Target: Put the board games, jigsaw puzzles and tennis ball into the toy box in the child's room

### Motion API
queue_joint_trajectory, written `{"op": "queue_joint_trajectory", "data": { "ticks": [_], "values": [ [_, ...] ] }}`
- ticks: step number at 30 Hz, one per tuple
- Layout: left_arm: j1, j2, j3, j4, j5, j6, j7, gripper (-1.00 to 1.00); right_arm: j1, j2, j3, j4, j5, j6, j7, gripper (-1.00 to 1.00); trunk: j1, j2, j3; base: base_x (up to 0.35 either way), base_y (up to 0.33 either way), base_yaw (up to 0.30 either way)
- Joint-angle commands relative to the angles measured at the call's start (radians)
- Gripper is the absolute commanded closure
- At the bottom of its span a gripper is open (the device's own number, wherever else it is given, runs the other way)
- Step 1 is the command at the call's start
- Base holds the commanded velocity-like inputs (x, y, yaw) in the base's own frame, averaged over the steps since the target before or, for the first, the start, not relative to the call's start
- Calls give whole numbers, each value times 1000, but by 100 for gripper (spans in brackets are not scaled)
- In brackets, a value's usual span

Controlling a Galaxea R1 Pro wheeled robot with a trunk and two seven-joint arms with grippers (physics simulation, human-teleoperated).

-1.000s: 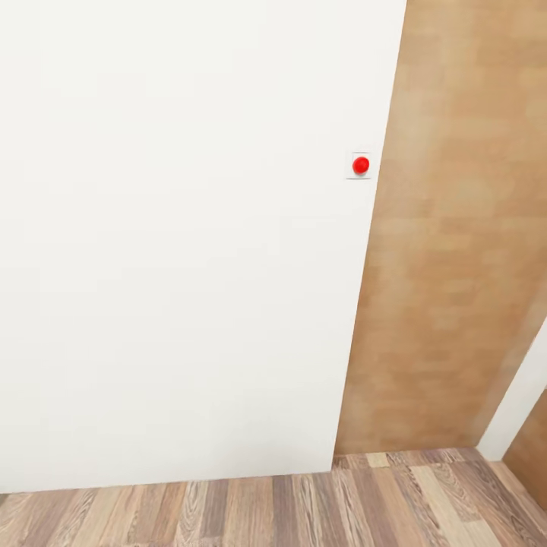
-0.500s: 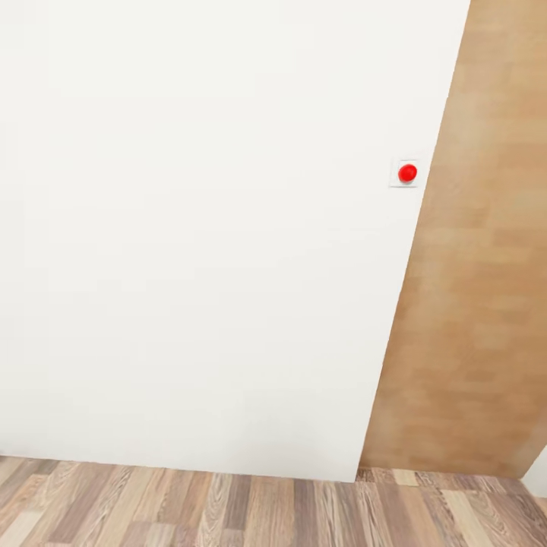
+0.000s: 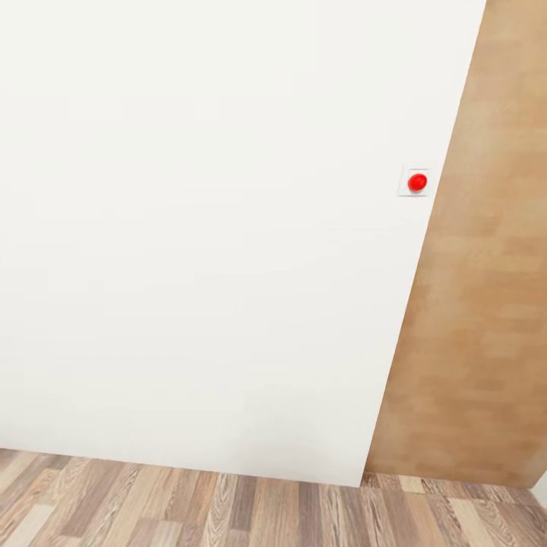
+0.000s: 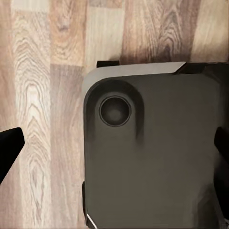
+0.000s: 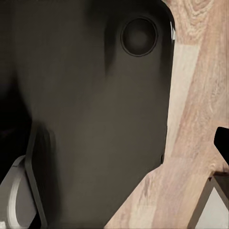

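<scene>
In the left wrist view, the left end effector [image 4: 114, 152] has its two dark fingertips [image 4: 9, 145] at the opposite edges of the picture, so it stands wide open with nothing between them. It hangs over the robot's own dark grey base [image 4: 152, 152], a smooth matte slab with a rounded corner and a circular recess [image 4: 115, 110], and beside it the wood-grain plank floor [image 4: 43, 95] in tan and pale brown.

In the right wrist view, one black fingertip [image 5: 223, 143] of the right end effector juts in at the edge over the floor [image 5: 200, 86]; the other finger is lost in the dark, so I cannot tell how far it is open, and nothing is seen in its grip. The same dark base [image 5: 95, 119] lies below, with a round recess [image 5: 139, 36] near its curved corner.

The head view faces a plain, smooth white wall panel [image 3: 213, 228]. At about 3 o'clock on it sits a small square white plate with a glossy red round button [image 3: 417, 182]. Further toward 3 o'clock stands a light brown blotchy wooden surface [image 3: 479, 304]. At 6 o'clock runs the striped plank floor [image 3: 228, 509].

None of the toys, the toy box, the bench or the bed is in sight, so where they are cannot be told.
</scene>
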Motion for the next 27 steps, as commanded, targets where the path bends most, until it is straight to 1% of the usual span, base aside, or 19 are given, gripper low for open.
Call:
{"op": "queue_joint_trajectory", "data": {
  "ticks": [1,5,7,11,18,27],
  "values": [
    [0,4,1,-5,0,-2,2,-100,0,0,0,0,0,-3,-1,-100,-4,7,2,0,0,6],
    [0,21,5,-21,4,-2,9,-100,0,-1,0,0,0,-3,-1,-100,-19,35,15,0,0,3],
    [0,24,6,-24,4,-3,10,-100,0,-1,0,0,0,-3,-1,-100,-27,49,21,0,0,0],
    [0,26,6,-26,3,-5,11,-100,0,-1,0,0,0,-4,-1,-100,-42,77,34,0,0,0],
    [0,27,-5,-25,-1,-9,11,-100,0,3,-1,0,-1,-17,-1,-100,-69,126,56,0,0,0],
    [0,24,-11,-25,-4,-10,10,-100,-1,8,-4,0,-3,-24,-1,-100,-104,189,84,0,0,0]
  ]
}}
